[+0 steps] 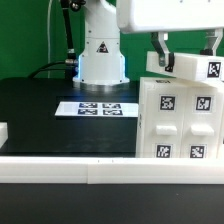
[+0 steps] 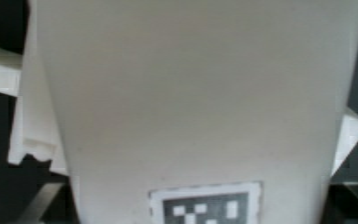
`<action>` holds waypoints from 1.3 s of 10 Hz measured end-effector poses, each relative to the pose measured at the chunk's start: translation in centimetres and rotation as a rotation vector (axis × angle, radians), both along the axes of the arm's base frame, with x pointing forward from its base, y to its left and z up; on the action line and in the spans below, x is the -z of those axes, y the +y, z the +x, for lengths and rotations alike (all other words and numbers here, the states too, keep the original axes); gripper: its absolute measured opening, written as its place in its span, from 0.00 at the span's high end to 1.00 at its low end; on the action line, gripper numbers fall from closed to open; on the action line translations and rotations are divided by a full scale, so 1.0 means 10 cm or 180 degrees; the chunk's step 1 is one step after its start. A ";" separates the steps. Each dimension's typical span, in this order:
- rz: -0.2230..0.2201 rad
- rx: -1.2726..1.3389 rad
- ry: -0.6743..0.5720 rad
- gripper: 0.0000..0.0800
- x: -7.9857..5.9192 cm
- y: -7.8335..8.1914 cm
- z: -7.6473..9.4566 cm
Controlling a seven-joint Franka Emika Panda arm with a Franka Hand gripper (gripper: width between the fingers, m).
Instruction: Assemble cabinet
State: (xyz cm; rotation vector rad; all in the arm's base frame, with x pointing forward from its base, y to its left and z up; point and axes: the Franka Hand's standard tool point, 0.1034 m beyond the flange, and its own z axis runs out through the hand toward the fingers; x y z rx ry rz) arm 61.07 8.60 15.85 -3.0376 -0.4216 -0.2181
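Note:
The cabinet (image 1: 180,115), a large white box with four tagged panels on its broad face, stands on the black table at the exterior view's right. A white top piece (image 1: 185,68) with a tag rests on its upper edge. My gripper (image 1: 188,62) reaches down from above, one finger on each side of this piece, shut on it. In the wrist view the white piece (image 2: 185,100) fills the picture, with a tag (image 2: 208,208) near the edge. My fingertips show at the bottom corners there.
The marker board (image 1: 96,108) lies flat on the black table in front of the robot base (image 1: 100,55). A small white part (image 1: 3,130) sits at the exterior view's left edge. A white rail (image 1: 80,170) runs along the table's front.

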 end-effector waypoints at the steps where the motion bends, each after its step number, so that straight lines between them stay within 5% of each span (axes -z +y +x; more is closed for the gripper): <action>1: 0.0047 0.0351 -0.0043 0.30 0.00 0.00 0.01; 13: 0.0668 0.3457 0.0123 0.30 0.01 -0.03 0.05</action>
